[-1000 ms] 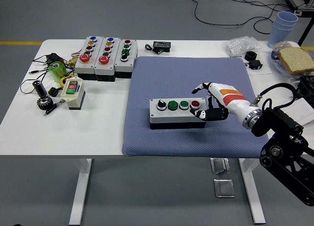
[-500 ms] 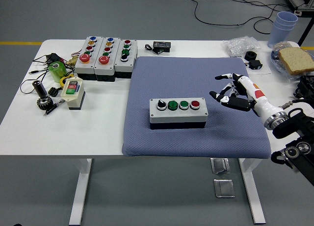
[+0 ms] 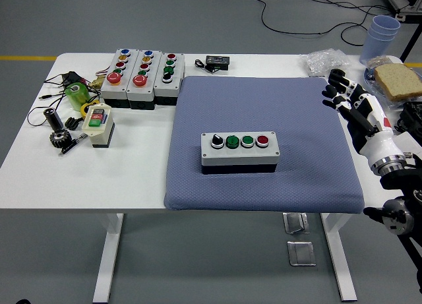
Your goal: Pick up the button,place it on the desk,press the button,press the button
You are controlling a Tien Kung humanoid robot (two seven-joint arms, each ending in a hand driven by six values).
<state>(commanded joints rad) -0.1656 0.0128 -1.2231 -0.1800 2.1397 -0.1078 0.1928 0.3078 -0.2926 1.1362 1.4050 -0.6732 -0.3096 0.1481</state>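
The button box (image 3: 239,152) is sitting near the middle of the blue-grey mat (image 3: 198,99), lying flat with its long side running left to right and its four controls facing up: a black selector at the left, two green buttons, then a red one at the right. The right hand (image 3: 354,106) is hovering at the mat's right edge, well apart from the box, its fingers spread and holding nothing. The left hand is not showing anywhere.

The box is looking like a rigid plastic shell with a grey lid over a black base, so it is probably stiff, moderately weighty and smooth on its sides; the soft mat under it is likely giving a little under a press. A secure hold would be across the two long side walls, below the lid, keeping fingers off the buttons. For pressing, a single fingertip coming straight down on a cap should do.

Three similar boxes (image 3: 142,73) are standing far left on the white table (image 3: 39,172), beside a small switch box (image 3: 97,122)
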